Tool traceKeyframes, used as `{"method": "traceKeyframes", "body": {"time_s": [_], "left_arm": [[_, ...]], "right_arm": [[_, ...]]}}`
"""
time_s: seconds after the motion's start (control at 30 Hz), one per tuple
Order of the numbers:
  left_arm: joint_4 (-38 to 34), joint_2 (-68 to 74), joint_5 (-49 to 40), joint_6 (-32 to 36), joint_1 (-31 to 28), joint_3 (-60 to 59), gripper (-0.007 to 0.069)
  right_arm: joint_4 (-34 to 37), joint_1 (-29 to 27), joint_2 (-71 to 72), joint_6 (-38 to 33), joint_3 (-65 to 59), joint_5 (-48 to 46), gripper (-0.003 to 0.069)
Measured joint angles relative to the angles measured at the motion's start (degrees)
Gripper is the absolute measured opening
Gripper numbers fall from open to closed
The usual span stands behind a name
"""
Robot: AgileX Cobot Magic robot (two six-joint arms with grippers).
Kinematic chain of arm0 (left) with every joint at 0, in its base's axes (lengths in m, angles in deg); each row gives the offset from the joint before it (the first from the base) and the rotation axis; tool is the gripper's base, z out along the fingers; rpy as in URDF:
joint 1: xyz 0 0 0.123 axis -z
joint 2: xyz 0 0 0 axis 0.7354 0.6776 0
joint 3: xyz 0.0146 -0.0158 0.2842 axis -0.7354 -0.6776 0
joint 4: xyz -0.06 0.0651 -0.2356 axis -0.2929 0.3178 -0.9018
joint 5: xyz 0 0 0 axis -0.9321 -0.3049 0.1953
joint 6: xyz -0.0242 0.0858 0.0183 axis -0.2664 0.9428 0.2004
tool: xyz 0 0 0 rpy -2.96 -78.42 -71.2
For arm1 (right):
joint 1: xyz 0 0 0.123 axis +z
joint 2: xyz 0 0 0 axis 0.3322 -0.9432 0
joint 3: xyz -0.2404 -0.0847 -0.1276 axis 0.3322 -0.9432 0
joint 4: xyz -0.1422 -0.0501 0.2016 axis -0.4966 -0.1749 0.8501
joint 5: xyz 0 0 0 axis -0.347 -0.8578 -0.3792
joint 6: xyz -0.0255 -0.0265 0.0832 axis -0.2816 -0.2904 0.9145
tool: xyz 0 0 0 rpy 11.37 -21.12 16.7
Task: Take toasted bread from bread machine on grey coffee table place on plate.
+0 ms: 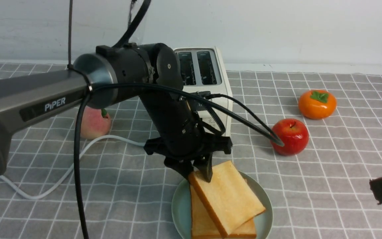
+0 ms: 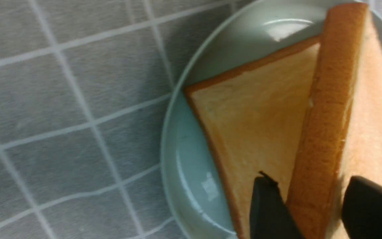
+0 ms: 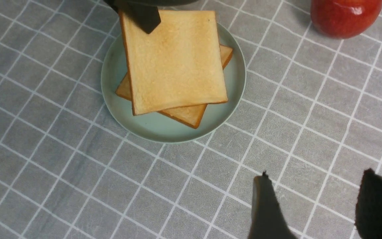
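The grey coffee table (image 1: 327,186) is covered in cloth ruled with thin white lines. A pale green plate (image 1: 266,215) is set near the front, about midway across. The cream bread machine (image 1: 223,87) is stood behind it, toward the wall, and its white cord (image 1: 45,191) is trailed leftward over the cloth. A peach (image 1: 93,124) is laid left of the machine. A red apple (image 1: 292,137) and an orange persimmon (image 1: 317,104) are placed right of it, the persimmon farther back.
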Motion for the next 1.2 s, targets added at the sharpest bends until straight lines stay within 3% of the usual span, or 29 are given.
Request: {"method": "traceKeyframes", "body": {"time_s": [0.23,0.3,0.43,0.5,0.53,0.57,0.67,0.73,0.8,0.87,0.97,1.2], "left_arm": [[7.4,-0.7,-5.2,-4.7,0.0,0.0,0.0581],[8.7,-1.4,-6.2,-4.8,0.0,0.0,0.0596],[11.7,-5.2,-8.5,-4.9,0.0,0.0,0.0582],[12.0,-8.2,-8.9,-4.9,0.0,0.0,0.0546],[12.0,-8.2,-8.9,-4.9,0.0,0.0,0.0546],[12.0,-10.8,-9.0,-4.9,0.0,0.0,0.0501],[11.8,-15.4,-9.3,-4.9,0.0,0.0,0.0394],[11.8,-17.0,-9.3,-4.9,0.0,0.0,0.0349],[10.8,-20.9,-9.6,-4.9,0.0,-0.3,0.0209],[10.1,-22.8,-9.6,-4.5,0.0,-1.0,0.0158],[7.8,-29.0,-9.8,-2.7,0.0,-4.9,0.0],[6.8,-42.6,-7.1,-2.5,0.0,-17.9,-0.0014]], "right_arm": [[0.2,0.0,0.0,0.0,0.0,0.7,0.0367],[0.2,0.0,0.0,0.0,0.0,1.4,0.0358],[0.2,0.0,0.0,0.0,0.0,2.5,0.0261],[0.2,0.0,0.0,0.0,0.0,2.6,0.0162],[0.2,0.0,0.0,0.0,0.0,2.6,0.0151],[0.2,0.0,0.0,0.4,0.0,2.6,0.0048],[0.2,0.0,-0.1,1.3,0.0,2.6,-0.0017],[0.2,0.0,-0.2,1.8,0.0,2.7,-0.0019],[-0.2,0.0,-0.2,3.5,0.0,3.0,-0.0019],[-0.9,0.0,-0.2,5.0,0.0,3.1,-0.0019],[-4.8,0.0,0.6,9.8,-0.2,4.1,-0.0019],[-7.9,0.0,8.3,16.2,-8.1,12.2,-0.0018]]}}
